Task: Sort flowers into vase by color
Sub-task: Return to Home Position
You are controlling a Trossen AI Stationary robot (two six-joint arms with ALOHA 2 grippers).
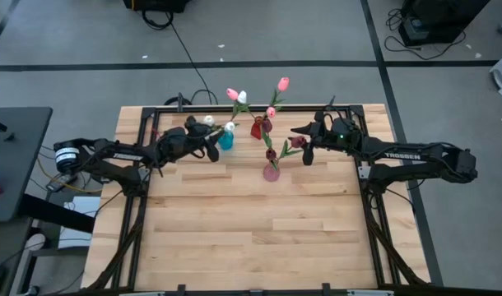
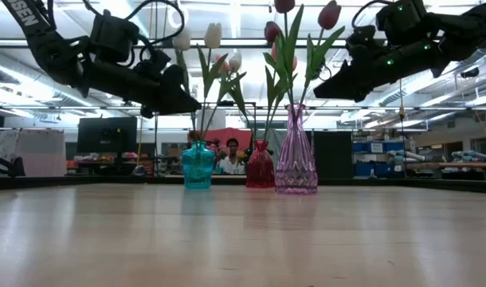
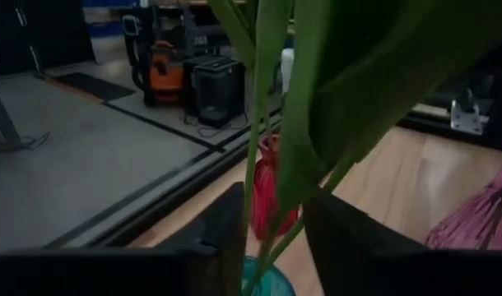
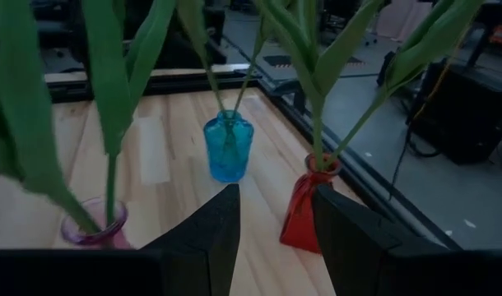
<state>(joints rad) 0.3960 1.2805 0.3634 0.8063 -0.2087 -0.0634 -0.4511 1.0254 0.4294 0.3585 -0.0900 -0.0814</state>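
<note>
Standing nearest: pink vase (image 2: 295, 151) with dark red flowers (image 2: 329, 14). Both arms raised, fingers apart: left gripper (image 3: 274, 193) back-left of pink vase, right gripper (image 4: 276, 193) back-right. Farther back-left, blue vase (image 2: 198, 166) holds white blooms; behind pink vase, red vase (image 2: 260, 167) holds pink.

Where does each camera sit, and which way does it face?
High view: overhead, facing down at a slant; both arms, left gripper and right gripper, show.
Low view: tabletop height, facing level across at blue vase, red vase, pink vase; arms overhead.
Left wrist view: on left arm, facing red vase; own fingers show.
Right wrist view: on right arm, facing blue vase; own fingers show.
All views share the red vase.
</note>
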